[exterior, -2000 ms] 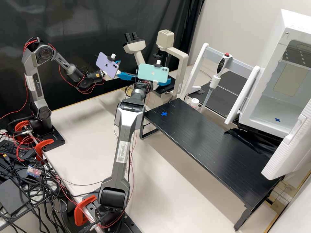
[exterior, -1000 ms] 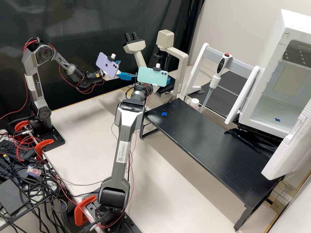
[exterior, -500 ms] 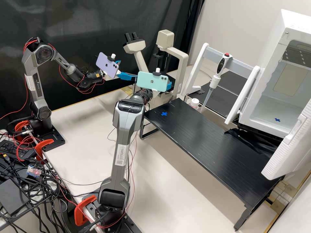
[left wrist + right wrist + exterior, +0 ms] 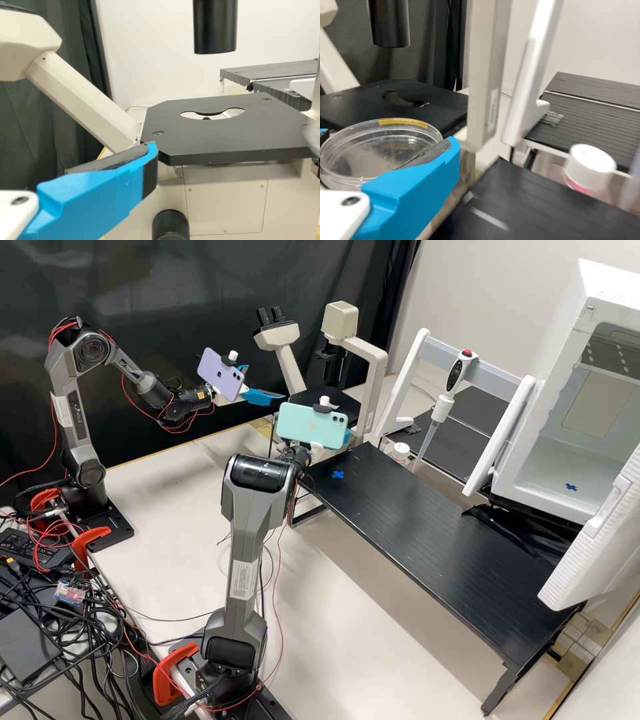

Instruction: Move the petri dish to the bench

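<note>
Clear petri dish point(image 4: 357, 155) held in right tool point(image 4: 347, 435): right wrist view.

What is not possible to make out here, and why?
- Dish, near side: right wrist view, behind a finger of the right gripper.
- Any writing on the yellow strip: right wrist view, too small.
- Jar, bottom: right wrist view, behind the bench.
- Tube, top: left wrist view, cut off by the edge.

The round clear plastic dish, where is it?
In the right wrist view, the dish is held in the right gripper, near the microscope's flat black stage.
</note>
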Controlling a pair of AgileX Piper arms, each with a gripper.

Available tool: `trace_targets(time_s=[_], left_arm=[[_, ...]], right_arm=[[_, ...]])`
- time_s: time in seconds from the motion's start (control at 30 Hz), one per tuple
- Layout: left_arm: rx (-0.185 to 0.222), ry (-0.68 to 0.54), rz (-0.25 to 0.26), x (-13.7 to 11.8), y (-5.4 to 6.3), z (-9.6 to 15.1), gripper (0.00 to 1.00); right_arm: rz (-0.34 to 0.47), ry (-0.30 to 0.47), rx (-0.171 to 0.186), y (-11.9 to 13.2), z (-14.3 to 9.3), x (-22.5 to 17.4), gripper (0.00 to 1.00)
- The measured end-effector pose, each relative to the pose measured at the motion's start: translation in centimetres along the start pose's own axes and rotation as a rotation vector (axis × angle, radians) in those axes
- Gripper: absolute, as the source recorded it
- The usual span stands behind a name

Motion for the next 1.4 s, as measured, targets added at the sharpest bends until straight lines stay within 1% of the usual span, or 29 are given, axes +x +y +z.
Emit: trace_targets(time_s=[0.1, 0.23, 0.3, 0.37, 0.47, 0.63, 0.73, 0.93, 1.0, 1.07, 1.1, 1.4], left_arm=[[0.0, 0.0, 0.0, 0.0, 0.0, 0.0, 1.0], [0.0, 0.0, 0.0, 0.0, 0.0, 0.0, 1.0], [0.0, 0.0, 0.0, 0.0, 0.0, 0.0, 1.0], [0.0, 0.0, 0.0, 0.0, 0.0, 0.0, 1.0], [0.0, 0.0, 0.0, 0.0, 0.0, 0.0, 1.0], [0.0, 0.0, 0.0, 0.0, 0.0, 0.0, 1.0], [0.0, 0.0, 0.0, 0.0, 0.0, 0.0, 1.0], [0.0, 0.0, 0.0, 0.0, 0.0, 0.0, 1.0], [0.0, 0.0, 0.0, 0.0, 0.0, 0.0, 1.0], [0.0, 0.0, 0.0, 0.0, 0.0, 0.0, 1.0], [0.0, 0.0, 0.0, 0.0, 0.0, 0.0, 1.0], [0.0, 0.0, 0.0, 0.0, 0.0, 0.0, 1.0]], right_arm=[[0.017, -0.011, 0.017, 0.5, 1.1, -1.9, 0.0], [0.049, -0.003, 0.011, 1.0, 2.6, -4.6, 0.0], [0.067, -0.006, 0.015, 1.2, 3.1, -5.5, 0.0], [0.088, -0.003, 0.026, 1.3, 3.6, -6.4, 0.0], [0.107, 0.011, 0.01, 1.2, 4.2, -7.6, 0.0], [0.099, 0.026, -0.022, 0.5, 5.0, -9.1, 0.0], [0.089, 0.036, -0.048, 0.0, 5.7, -10.0, 0.0], [0.084, 0.021, -0.062, -0.2, 6.5, -10.4, 0.0], [0.094, 0.015, -0.064, -0.1, 6.9, -10.3, 0.0], [0.102, 0.012, -0.057, -0.1, 7.1, -10.2, 0.0], [0.102, 0.008, -0.06, -0.1, 7.3, -10.1, 1.0], [0.113, 0.014, -0.064, 0.1, 8.1, -9.2, 1.0]])
